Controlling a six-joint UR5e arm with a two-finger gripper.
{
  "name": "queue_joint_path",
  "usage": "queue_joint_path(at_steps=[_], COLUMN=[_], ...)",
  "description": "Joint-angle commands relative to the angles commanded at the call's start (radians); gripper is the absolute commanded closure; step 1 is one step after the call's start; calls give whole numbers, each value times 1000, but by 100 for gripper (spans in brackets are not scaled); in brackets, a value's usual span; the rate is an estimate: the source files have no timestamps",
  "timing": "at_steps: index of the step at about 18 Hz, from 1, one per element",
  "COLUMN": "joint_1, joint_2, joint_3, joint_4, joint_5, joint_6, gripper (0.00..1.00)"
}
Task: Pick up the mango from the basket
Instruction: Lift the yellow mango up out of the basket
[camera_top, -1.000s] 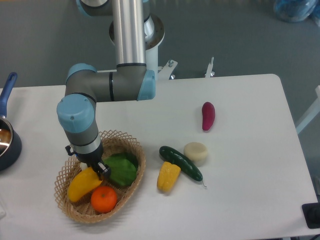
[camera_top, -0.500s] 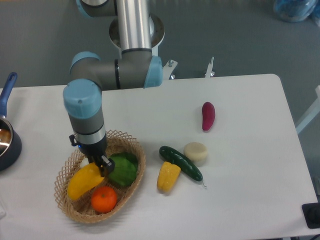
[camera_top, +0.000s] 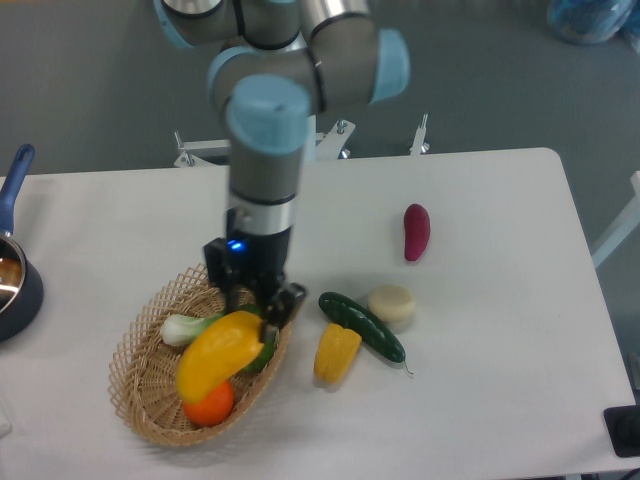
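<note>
The mango is a smooth yellow oval fruit, held up in the air over the right half of the wicker basket. My gripper is shut on the mango's upper right end and hangs at a slant from the arm. The mango tilts down to the left and hides part of the round orange fruit and the green vegetable in the basket.
A bok choy lies in the basket. On the table right of the basket lie a yellow pepper, a dark cucumber, a cream round piece and a purple sweet potato. A blue-handled pot stands at the left edge.
My gripper has risen and moved right with the mango in it, lifting it out of the basket. The arm has swung right, and the bok choy now shows.
</note>
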Motion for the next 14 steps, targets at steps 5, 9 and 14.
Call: queue_joint_path(at_steps=[5,9,14], joint_1=[94,144,169], joint_2=[5,15,15], joint_3=[42,37,32], joint_4=[-2,-2,-2], joint_5=[-69,-117,-117], joint_6=[-2,6,52], gripper=[62,61,61])
